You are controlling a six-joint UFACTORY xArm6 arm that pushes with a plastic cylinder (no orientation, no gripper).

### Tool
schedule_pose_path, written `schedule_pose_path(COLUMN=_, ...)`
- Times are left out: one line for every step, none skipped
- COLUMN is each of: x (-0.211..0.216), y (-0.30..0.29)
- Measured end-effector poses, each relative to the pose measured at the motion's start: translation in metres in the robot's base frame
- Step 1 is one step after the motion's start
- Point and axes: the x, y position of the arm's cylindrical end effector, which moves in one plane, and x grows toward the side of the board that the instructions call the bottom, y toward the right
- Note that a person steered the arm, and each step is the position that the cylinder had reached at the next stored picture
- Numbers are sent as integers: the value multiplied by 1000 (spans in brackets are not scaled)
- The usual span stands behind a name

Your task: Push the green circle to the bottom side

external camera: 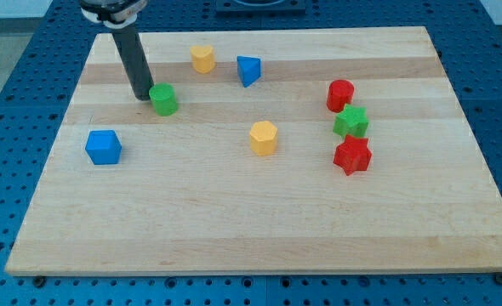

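**Tip at the green circle, upper left of the board**

The wooden board (259,229) fills most of the view, lying on a blue perforated table (13,85). The dark rod (134,59) comes down from the view's top left, and my tip (142,96) rests on the board just left of the green circle (163,99), touching it or nearly so; the gap is too fine to judge. There is no pincer on this arm, only the rod, so nothing opens, closes or grips.

The green circle sits in the board's upper left part, well apart from the bottom edge. Below and left of it lies the blue cube (103,146). Toward the top stand the yellow block (202,59) and, just right of it, the blue triangle (248,70). Near the middle is a second yellow block, a hexagon (264,137). At the view's right three blocks are stacked in a column: the red cylinder (340,95) on top, the green star (351,122) just below, and the red star (351,155) lowest, each close beside the next.
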Motion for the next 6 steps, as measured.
schedule_pose_path(x=18, y=1)
schedule_pose_path(x=23, y=9)
schedule_pose_path(x=48, y=13)
schedule_pose_path(x=42, y=6)
schedule_pose_path(x=13, y=-6)
schedule_pose_path(x=-47, y=-9)
